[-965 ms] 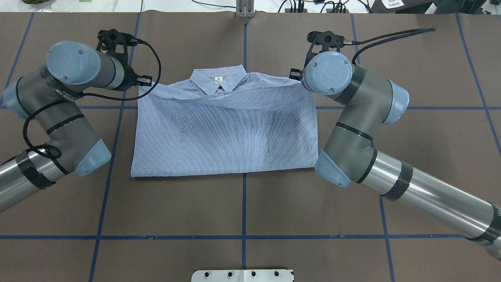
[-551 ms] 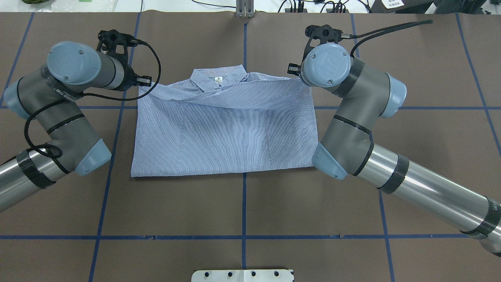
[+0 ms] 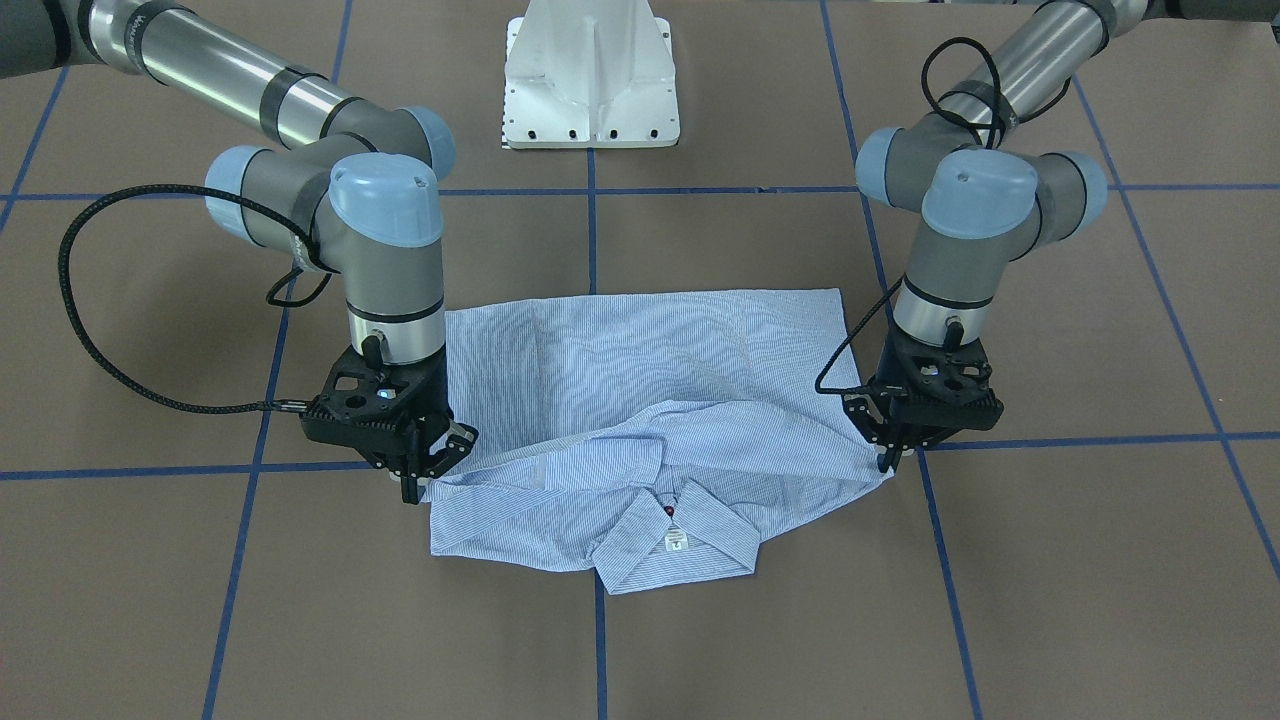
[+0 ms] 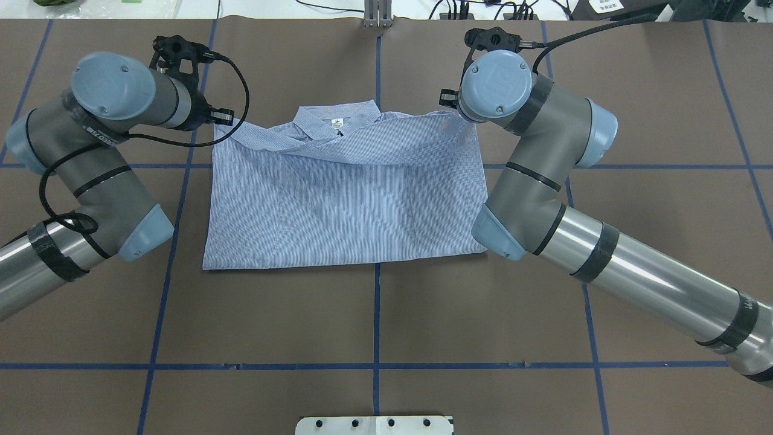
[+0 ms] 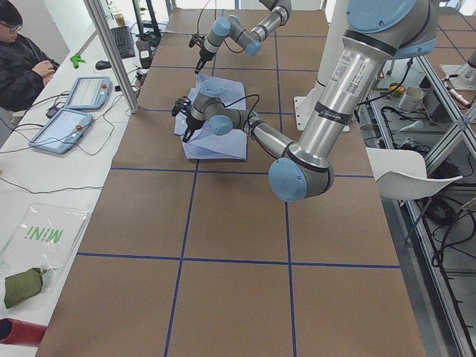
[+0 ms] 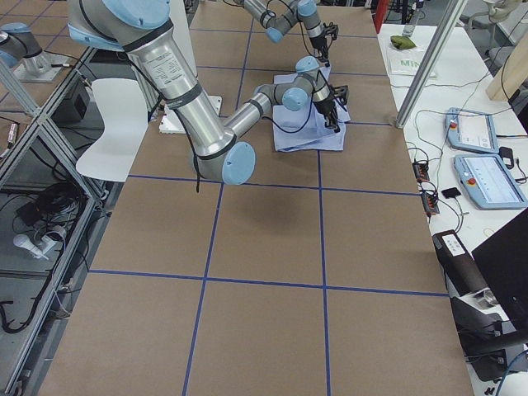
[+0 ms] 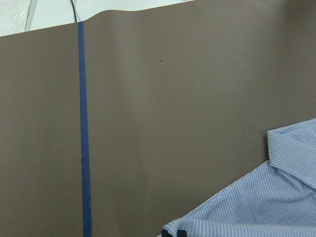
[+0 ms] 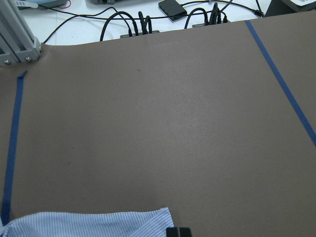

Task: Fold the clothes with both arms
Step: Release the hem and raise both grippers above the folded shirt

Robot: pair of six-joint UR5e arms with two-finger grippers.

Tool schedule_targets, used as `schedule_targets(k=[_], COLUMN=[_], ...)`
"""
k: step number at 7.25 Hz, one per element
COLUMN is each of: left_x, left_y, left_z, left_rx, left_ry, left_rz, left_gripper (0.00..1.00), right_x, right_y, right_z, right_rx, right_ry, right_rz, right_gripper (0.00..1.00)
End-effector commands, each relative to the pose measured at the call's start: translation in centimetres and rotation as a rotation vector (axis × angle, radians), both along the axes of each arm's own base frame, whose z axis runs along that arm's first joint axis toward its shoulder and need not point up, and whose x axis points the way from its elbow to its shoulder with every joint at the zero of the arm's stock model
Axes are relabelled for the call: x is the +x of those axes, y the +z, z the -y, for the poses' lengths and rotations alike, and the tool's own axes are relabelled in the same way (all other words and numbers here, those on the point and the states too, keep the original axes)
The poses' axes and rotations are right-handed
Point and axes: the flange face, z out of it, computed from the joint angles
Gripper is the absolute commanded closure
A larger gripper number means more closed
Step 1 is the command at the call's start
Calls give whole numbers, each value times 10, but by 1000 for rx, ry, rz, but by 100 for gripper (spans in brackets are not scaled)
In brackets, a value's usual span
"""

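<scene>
Shirt (image 4: 344, 205) is lying flat mid-table (image 4: 272, 320), inside the blue tape grid (image 4: 376, 314), folded over once. The near edge is showing as one straight fold, w/ the upper layer running toward the collar (image 4: 314, 121) on the far side. Collar is poking out past the upper layer; white neck tag (image 3: 677, 541) and red button (image 3: 669, 512) are both showing. L arm (image 4: 90, 175) is reaching in from the left, pointing its L jaws down at the far-left corner of the upper layer. L jaws are reading as pinched together on the cloth: the wrist cam is showing a black fingertip (image 7: 181, 233) w/ striped fabric bunched right at it. R arm (image 4: 531, 175) is coming in from the right, w/ R jaws at the far-right corner. These also appear to be gripping the shirt edge, w/ a fingertip (image 8: 177, 232) touching the stripe cloth at the bottom of its wrist view; exact gap is hard to read. Between the two corners the upper layer's far edge is hanging a little off the lower layer and sagging in the middle. White pedestal base (image 3: 590, 75) is sitting on the near side. A person (image 5: 22, 59) is sitting at the white side bench beyond the far edge, beside two tablets (image 5: 88, 91).
</scene>
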Motion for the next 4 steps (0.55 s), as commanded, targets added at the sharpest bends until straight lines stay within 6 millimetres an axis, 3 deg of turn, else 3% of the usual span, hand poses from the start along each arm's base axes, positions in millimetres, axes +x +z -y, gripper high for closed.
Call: schedule_targets(k=[1, 2, 3, 4], left_x=[5, 7, 7, 0], left_y=[5, 9, 11, 11], left_z=[6, 8, 9, 13], left_rx=[-11, -16, -17, 17], left_ry=[0, 1, 2, 27], left_rz=[12, 18, 20, 48], left_gripper=[100, 100, 100, 100], right_x=[-2, -4, -4, 1], right_y=[2, 13, 15, 16], right_z=[17, 24, 27, 30], right_rx=[-11, 0, 5, -7], right_ry=[-18, -31, -34, -42], right_rz=[3, -2, 15, 24], right_gripper=[100, 100, 84, 51])
